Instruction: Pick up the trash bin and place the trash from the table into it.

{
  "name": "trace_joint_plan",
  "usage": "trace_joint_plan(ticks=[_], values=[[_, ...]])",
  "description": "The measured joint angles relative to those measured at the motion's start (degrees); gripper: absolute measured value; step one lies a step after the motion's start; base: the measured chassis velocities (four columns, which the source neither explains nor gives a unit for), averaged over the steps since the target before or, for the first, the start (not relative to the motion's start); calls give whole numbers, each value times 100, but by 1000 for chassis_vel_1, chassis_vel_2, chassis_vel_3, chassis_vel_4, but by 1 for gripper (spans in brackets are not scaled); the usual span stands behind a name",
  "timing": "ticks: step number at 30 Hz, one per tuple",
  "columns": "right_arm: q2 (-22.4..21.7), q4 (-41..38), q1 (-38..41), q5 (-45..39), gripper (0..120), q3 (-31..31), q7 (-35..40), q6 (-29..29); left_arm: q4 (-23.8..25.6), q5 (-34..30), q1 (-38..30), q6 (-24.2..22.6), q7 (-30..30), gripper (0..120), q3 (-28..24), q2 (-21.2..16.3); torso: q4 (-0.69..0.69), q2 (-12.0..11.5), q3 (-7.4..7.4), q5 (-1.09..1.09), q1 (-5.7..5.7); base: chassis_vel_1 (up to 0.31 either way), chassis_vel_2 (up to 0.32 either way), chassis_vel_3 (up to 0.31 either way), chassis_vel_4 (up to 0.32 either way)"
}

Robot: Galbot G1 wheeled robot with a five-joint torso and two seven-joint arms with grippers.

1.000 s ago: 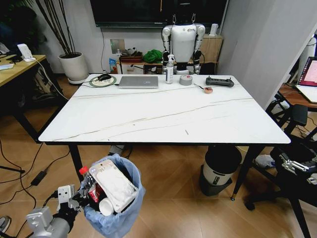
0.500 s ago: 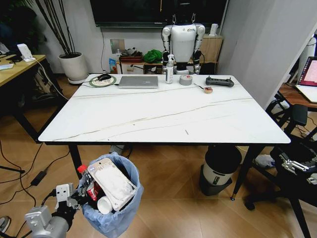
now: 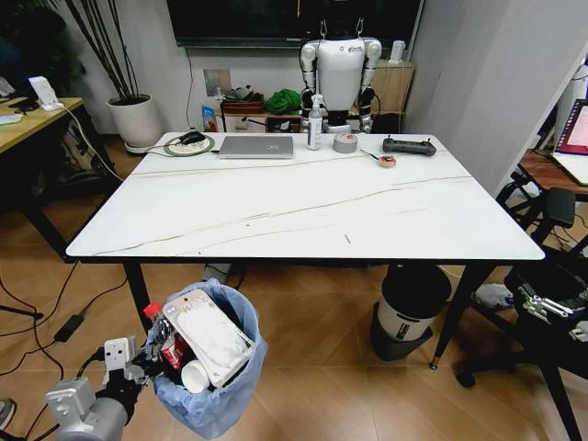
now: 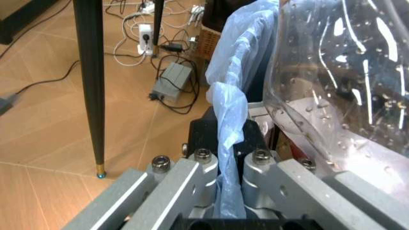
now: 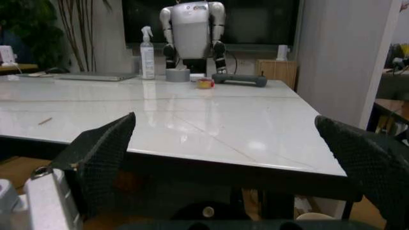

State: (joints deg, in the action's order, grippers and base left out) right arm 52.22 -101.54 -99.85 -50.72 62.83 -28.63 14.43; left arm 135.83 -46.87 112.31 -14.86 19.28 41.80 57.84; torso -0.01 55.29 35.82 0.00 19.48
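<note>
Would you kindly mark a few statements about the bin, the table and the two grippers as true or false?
1. The left gripper is clamped on the rim of the trash bin. True.
2. The bin stands on the table. False: it is down beside the table's near left leg.
3. The right gripper has its fingers spread apart. True.
4. The bin is empty. False: it is full of trash.
5. A laptop lies on the table's far side. True.

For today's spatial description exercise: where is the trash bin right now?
In the head view the trash bin sits low on the robot's left, below the table's near edge, its bag rim clamped by the left gripper.
</note>
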Motion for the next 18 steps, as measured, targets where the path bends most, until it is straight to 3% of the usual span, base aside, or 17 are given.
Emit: trace_joint_plan(ticks=[18], values=[[0, 0, 0, 0, 100, 0, 0, 0, -15, -7, -4, -6, -3, 0, -15, 14, 0, -498, -279, 0, -218, 0, 0, 0, 0]])
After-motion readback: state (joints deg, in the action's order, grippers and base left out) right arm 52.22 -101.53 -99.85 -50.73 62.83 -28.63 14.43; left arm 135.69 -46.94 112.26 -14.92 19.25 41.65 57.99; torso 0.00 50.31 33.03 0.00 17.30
